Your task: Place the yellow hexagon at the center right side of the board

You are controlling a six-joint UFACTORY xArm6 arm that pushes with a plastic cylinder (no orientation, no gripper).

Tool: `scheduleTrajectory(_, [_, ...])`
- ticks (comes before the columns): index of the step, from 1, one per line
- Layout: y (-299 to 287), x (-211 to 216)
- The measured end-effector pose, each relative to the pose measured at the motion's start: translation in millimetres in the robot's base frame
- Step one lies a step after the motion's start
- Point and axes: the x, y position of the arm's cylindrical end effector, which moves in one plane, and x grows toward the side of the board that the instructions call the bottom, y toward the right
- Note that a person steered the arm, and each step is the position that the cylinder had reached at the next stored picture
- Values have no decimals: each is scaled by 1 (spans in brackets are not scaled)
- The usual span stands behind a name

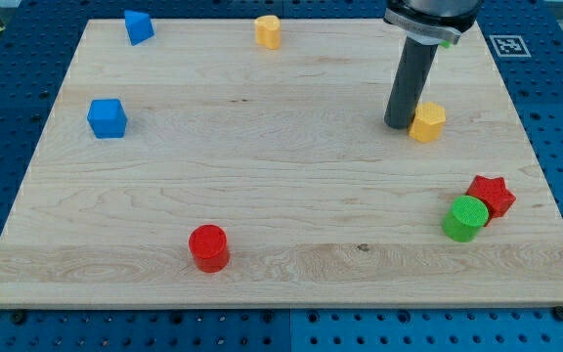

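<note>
The yellow hexagon [427, 122] lies on the wooden board [262, 186], right of the middle and a little above mid-height. My tip [398, 124] touches its left side. The dark rod rises from there to the view's top edge.
A second yellow block [268, 31] sits at the top centre. A blue block [138, 25] is at the top left, a blue cube [107, 118] at the left. A red cylinder [208, 247] is at the bottom. A red star [492, 194] and green cylinder [466, 217] touch at the lower right. The rod hides the green star.
</note>
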Motion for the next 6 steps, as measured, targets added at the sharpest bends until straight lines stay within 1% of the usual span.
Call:
scheduleTrajectory(3, [1,10])
scheduleTrajectory(5, [35,20])
scheduleTrajectory(6, [46,19])
